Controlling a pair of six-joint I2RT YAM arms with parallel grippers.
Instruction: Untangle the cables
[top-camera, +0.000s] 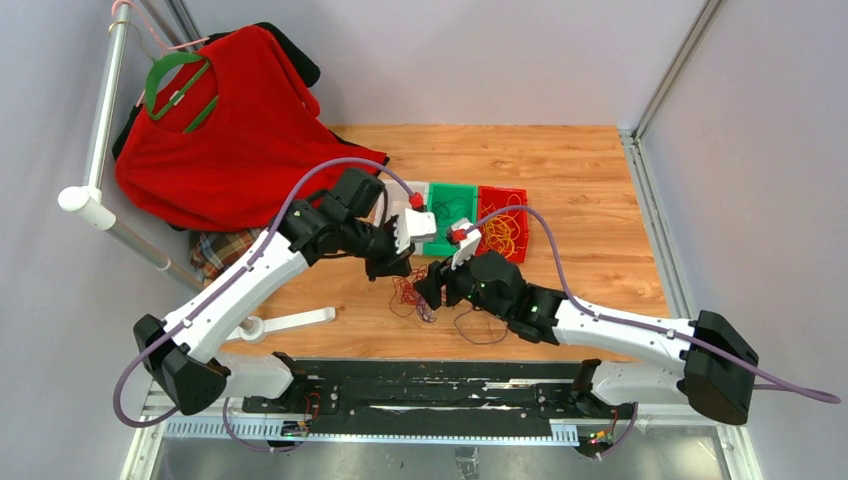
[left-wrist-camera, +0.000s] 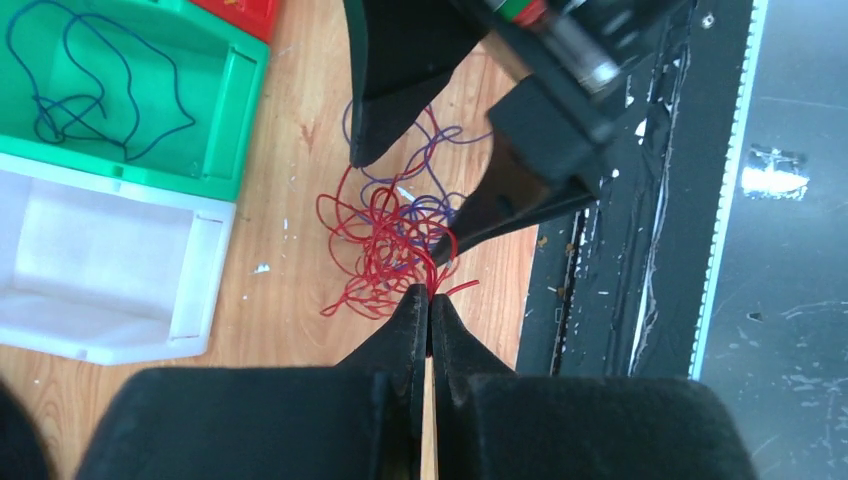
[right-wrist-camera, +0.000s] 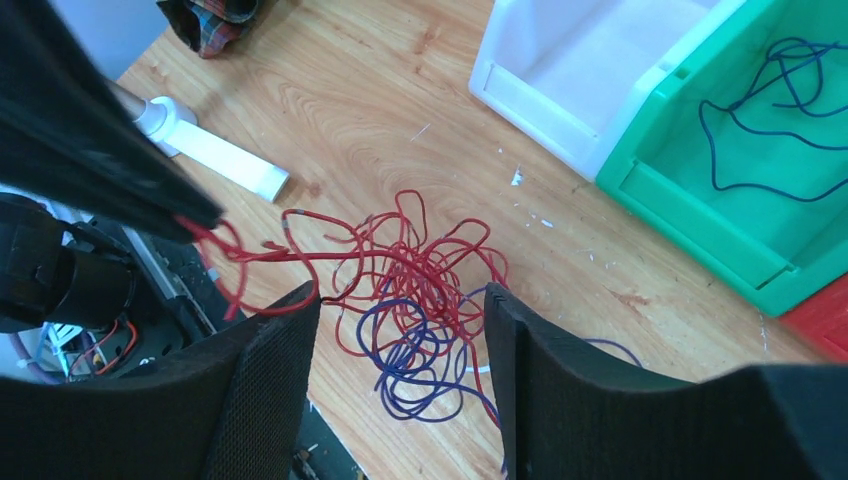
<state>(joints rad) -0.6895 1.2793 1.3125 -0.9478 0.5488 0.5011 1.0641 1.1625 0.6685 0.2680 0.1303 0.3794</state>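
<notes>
1. Left gripper (left-wrist-camera: 430, 297): fingers clamped on the thin curly dark-red wire (right-wrist-camera: 420, 255).
2. Right gripper (right-wrist-camera: 400, 300): fingers apart, straddling the tangle with the thin purple wire (right-wrist-camera: 405, 365), at 7 o'clock from the green plastic bin (top-camera: 440, 195) in the top view.
3. Risk: pulling red alone could cinch the loops and drag purple along.

Tangled curly red cables (right-wrist-camera: 425, 268) and purple cables (right-wrist-camera: 400, 352) lie between the right gripper's (right-wrist-camera: 400, 298) spread jaws; the left gripper (left-wrist-camera: 430, 298) pinches one red strand.

Red and dark-blue cables (right-wrist-camera: 425, 265), pale wood-grain table (right-wrist-camera: 350, 100), white bin (right-wrist-camera: 545, 95), green bin (right-wrist-camera: 690, 210), red bin (right-wrist-camera: 825, 318).
</notes>
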